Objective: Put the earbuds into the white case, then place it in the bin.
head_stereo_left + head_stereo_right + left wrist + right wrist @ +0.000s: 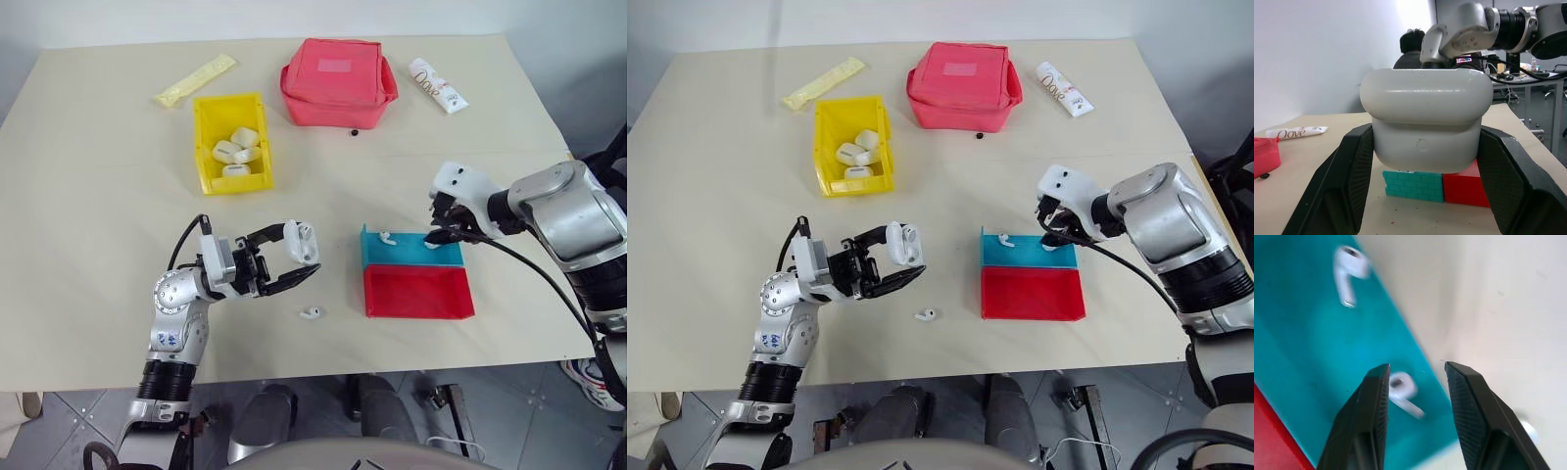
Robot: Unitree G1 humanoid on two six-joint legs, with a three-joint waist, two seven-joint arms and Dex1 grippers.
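Earbud (1403, 394) half behind pincer finger (1369, 416)

R gripper (1415, 396) pointing down at the teal tray section (1298, 357), black fingers (1366, 421) apart w/ a gap between them. One earbud (1400, 391) sits in that gap, on the teal floor close to the tray's edge, stem slanting; fingers not touching it. 2nd earbud (1349, 271) farther along the same edge, blurred. Red section (1268, 440) at the corner. Beige table (1488, 298) beyond the tray edge.
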